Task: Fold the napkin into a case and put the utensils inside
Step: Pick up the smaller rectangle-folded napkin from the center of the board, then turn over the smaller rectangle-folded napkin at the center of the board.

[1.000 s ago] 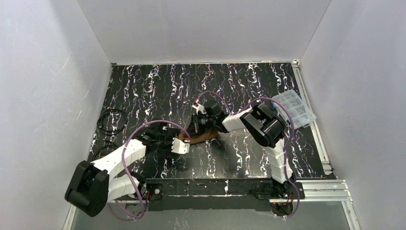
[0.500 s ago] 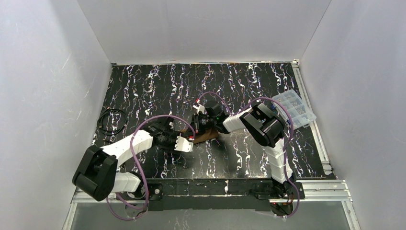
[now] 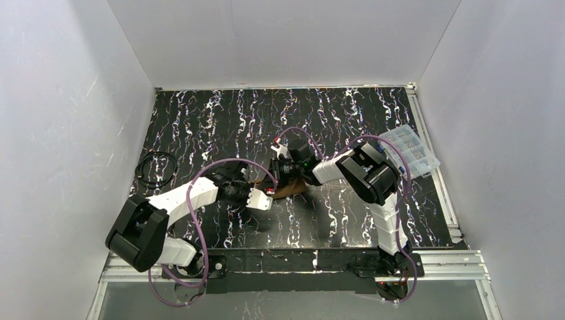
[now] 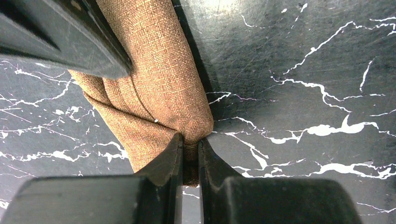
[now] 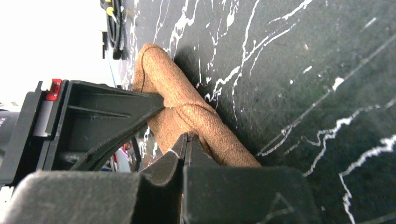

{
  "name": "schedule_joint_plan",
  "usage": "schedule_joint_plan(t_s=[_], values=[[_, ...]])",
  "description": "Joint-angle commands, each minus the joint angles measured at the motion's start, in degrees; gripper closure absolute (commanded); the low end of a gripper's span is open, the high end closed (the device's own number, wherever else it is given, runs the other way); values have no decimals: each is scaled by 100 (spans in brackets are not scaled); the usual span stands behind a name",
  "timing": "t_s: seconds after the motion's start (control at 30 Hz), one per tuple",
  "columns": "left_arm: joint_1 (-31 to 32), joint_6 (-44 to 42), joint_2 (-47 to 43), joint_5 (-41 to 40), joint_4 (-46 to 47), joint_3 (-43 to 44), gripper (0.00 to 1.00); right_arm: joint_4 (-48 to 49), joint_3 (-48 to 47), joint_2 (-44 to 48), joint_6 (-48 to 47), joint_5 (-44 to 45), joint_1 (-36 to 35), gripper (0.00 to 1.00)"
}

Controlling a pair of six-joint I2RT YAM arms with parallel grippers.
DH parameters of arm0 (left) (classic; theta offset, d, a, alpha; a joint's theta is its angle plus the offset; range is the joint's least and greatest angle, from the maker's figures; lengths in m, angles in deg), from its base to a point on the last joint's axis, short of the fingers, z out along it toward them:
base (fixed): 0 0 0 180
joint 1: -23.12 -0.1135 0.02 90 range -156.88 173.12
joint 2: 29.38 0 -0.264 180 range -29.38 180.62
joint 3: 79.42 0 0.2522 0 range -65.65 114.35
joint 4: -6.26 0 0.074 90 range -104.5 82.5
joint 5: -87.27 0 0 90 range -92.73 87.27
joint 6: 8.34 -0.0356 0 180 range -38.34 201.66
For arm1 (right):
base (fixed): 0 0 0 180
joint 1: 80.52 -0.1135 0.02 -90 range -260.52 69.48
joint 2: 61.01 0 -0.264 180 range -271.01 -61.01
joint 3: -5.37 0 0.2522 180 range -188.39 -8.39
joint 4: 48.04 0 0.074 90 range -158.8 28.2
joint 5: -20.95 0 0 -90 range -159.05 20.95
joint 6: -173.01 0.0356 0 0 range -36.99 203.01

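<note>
Spanning most of the top view, a black worktop with white veining sits between plain white walls. Left arm reaches in from the near left and right arm from the near right; both meet near the worktop's middle. A clear compartment box lies at the far right edge, close beside the right arm. A black cable coil lies at the left edge.

The brown napkin lies at the centre between the two wrists, folded up into a narrow, layered roll with woven texture, resting on the worktop.

Left gripper has its jaws almost fully closed, pinching a small puckered tip at one end of the napkin; only a sliver of cloth shows between the tips. Right gripper has its jaws pressed together, nipping a fold on the side of the napkin. In the left wrist view a dark finger of the right gripper lies against the roll's upper left part.
</note>
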Motion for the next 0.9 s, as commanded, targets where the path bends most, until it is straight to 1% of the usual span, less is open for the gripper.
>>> schedule_joint_plan(t_s=[0.0,0.1,0.23,0.33,0.43,0.5,0.53,0.57,0.6,0.7,0.77,0.87], values=[[13,156,41,179,-571,204,100,-1359,-41,447,-1052,281,183,94],[32,328,-105,551,-1132,558,100,-2099,-376,699,-1652,479,324,87],[42,635,-119,1147,-2112,1243,100,-2765,-871,851,-2309,575,378,82],[42,992,1,1708,-2940,1809,100,-2795,-1055,913,-2569,550,378,79],[42,1426,354,2481,-3852,2481,100,-2899,-1196,967,-2924,652,392,77],[23,1746,570,2971,-4264,2799,100,-2802,-1249,977,-3039,524,408,76],[-2,1852,652,3230,-4393,2888,100,-2771,-1328,936,-3055,380,413,76],[-39,1969,729,3491,-4471,2941,100,-2999,-1479,862,-3196,299,421,76],[-71,2080,792,3713,-4494,2954,100,-3506,-1624,803,-3371,241,422,76],[-287,2496,1030,4374,-4472,2995,100,-4082,-1581,933,-3677,491,481,77],[-446,2738,1227,4870,-4445,2986,100,-3983,-1225,1258,-3548,563,717,78],[-757,3330,1481,5602,-4131,2855,100,-3825,-685,1968,-3293,644,1227,79]])
